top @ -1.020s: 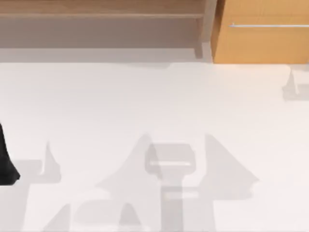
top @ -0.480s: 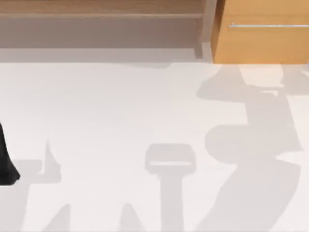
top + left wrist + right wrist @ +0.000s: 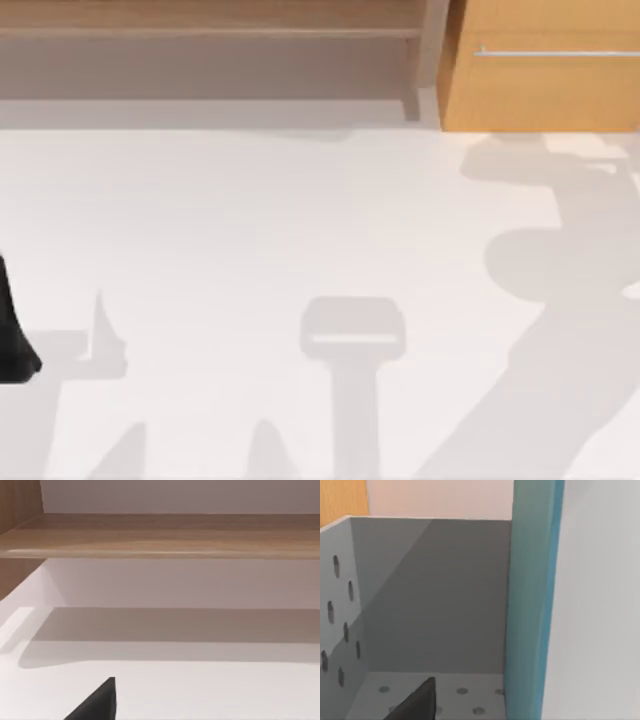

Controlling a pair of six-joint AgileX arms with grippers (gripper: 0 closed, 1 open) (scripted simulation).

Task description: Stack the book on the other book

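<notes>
Two arms, one white counter [image 3: 250, 220], entered as follows.

Item, left arm: we see a dark part of it at the counter's left edge [image 3: 12, 330] in the top view, parked. Its wrist view looks along the counter toward a long wooden shelf [image 3: 165, 535] against the back wall, with one dark fingertip [image 3: 97, 702] at the frame's edge. Whether the left claw is open or closed, we cannot tell.

Item, right arm: in the top view it registers as a broad shadow [image 3: 560, 270] on the counter's right side, reaching toward the orange cabinet [image 3: 545, 80]. Its wrist view faces into a grey bin [image 3: 430, 600] with perforated wall and floor, where a teal book [image 3: 532, 600] stands upright on end just beside a pale, nearly white upright surface [image 3: 597, 600], possibly a second book; we cannot confirm that. One dark fingertip [image 3: 420, 702] of the right claw shows low in the frame, apart from the teal book. Its state we cannot tell.

Item, progress: we judge the task barely begun. No book is gripped as far as we can see and nothing is stacked. Remaining, in our estimate: closing on the teal book, lifting it out of the bin, laying it flat on the other book.
</notes>
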